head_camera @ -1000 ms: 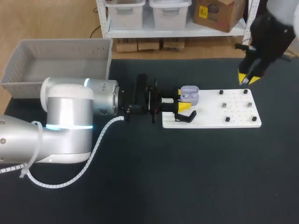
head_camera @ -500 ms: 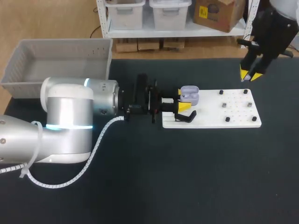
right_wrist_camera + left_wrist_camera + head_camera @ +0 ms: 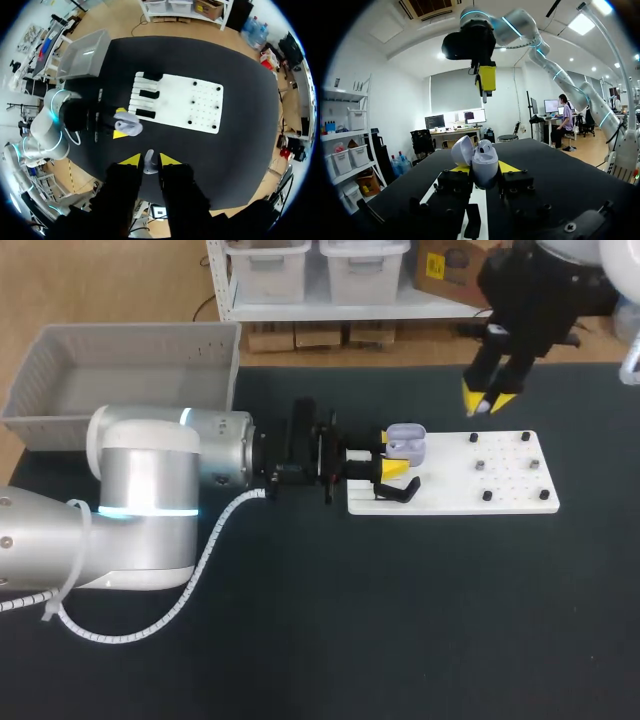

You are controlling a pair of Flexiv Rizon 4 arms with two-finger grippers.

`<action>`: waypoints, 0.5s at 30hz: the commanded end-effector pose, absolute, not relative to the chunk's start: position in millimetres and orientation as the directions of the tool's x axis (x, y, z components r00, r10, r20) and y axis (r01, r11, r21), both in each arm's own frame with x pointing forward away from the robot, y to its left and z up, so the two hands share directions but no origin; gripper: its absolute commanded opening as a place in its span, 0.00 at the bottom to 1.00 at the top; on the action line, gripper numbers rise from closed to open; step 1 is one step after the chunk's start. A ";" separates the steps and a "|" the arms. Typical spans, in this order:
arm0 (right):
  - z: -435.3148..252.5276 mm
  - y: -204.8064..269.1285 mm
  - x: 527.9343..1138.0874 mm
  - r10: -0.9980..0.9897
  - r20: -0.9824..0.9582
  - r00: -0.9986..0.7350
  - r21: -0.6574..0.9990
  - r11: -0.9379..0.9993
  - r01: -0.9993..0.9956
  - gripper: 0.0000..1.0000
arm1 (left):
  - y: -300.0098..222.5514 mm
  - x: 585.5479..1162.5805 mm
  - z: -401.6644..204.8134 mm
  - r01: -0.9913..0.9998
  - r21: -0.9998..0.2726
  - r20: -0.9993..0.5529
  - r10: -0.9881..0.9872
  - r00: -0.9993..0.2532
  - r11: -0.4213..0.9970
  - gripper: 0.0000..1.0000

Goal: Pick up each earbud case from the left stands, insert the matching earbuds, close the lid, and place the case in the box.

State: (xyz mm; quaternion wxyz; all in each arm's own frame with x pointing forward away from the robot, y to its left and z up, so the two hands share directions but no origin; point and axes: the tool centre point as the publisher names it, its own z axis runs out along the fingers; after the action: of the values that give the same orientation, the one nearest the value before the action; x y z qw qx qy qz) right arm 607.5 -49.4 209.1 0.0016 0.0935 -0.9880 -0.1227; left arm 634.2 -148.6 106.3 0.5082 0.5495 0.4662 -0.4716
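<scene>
A lavender earbud case (image 3: 406, 444) with its lid up is held above the left end of the white board (image 3: 505, 502). My left gripper (image 3: 393, 468) is shut on it from both sides. In the left wrist view the case (image 3: 484, 156) stands between the yellow tips, lid tilted back. My right gripper (image 3: 488, 401) hangs high above the board's far edge, right of the case. The right wrist view shows it (image 3: 149, 160) shut on a small pale earbud (image 3: 149, 165), with the case (image 3: 128, 125) far below.
A grey bin (image 3: 60, 405) stands at the table's far left, behind my left arm. A black stand (image 3: 400, 491) sits on the board below the case. Small black pegs (image 3: 487, 496) dot the board's right half.
My right arm has swung left from beyond the board's far right corner to above its far edge, nearer the case. The left arm and the case have kept still.
</scene>
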 end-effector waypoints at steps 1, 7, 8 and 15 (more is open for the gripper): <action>203.7 -28.1 616.4 -0.229 0.011 -0.973 0.233 0.947 -0.220 0.00 | -148.4 632.7 105.7 0.992 0.121 -0.992 0.031 0.123 -0.043 0.00; 195.5 -2.6 619.3 -0.303 0.034 -0.952 0.197 0.936 -0.290 0.00 | -148.4 632.7 105.7 0.992 0.121 -0.992 0.031 0.123 -0.043 0.00; 194.5 0.4 619.6 -0.312 0.035 -0.949 0.191 0.935 -0.300 0.00 | -148.4 632.7 105.7 0.992 0.121 -0.992 0.031 0.123 -0.043 0.00; 188.5 14.0 619.4 -0.339 0.025 -0.940 0.125 0.934 -0.334 0.00 | -148.4 632.7 105.7 0.992 0.121 -0.992 0.031 0.123 -0.043 0.00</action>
State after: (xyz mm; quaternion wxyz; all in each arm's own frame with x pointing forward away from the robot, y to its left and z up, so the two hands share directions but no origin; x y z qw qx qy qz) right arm 617.6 4.7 189.5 0.0202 0.1685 -0.9825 -0.0770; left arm 634.2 -148.6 106.3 0.5082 0.5495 0.4662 -0.4716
